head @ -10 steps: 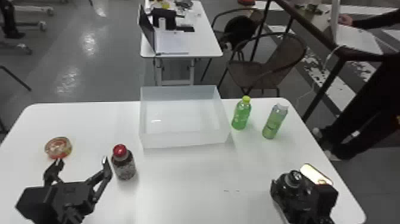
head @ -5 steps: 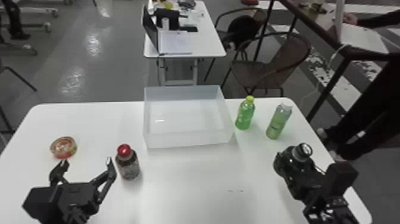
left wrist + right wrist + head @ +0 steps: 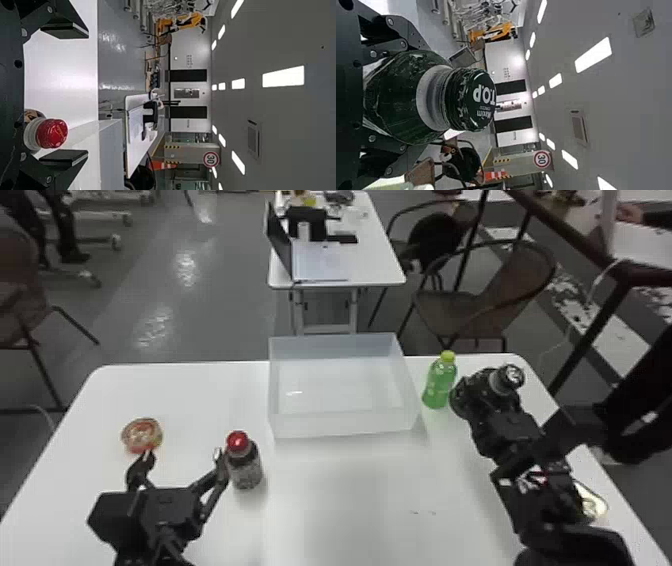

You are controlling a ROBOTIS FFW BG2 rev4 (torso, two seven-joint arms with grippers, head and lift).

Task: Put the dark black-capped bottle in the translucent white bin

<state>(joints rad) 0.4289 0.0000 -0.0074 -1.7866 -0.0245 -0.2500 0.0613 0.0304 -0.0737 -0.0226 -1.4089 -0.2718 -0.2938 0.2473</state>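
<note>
Currently | right claw (image 3: pixel 484 404) extended forward, gripping black-capped bottle (image 3: pixel 403 99) | left claw (image 3: pixel 182 454) spread, near red-capped bottle (image 3: pixel 245 467)

Maxim T.O.P on bottle cap (image 3: pixel 482 101), 30 on sign (image 3: pixel 210 159)

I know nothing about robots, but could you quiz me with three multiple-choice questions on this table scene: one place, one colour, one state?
1. Where is the green bottle?
A) inside the bin
B) right of the bin
C) left of the bin

2. What colour is the cap on the bottle left of the bin?
A) red
B) blue
C) yellow

3. How is the black-capped bottle right now?
A) lying in the bin
B) standing untouched
C) gripped by the right jaws

1: B, it stands beside the bin's right wall in the head view.
2: A, the head and left wrist views show red.
3: C, the right wrist view shows jaws on both sides of it.
</note>
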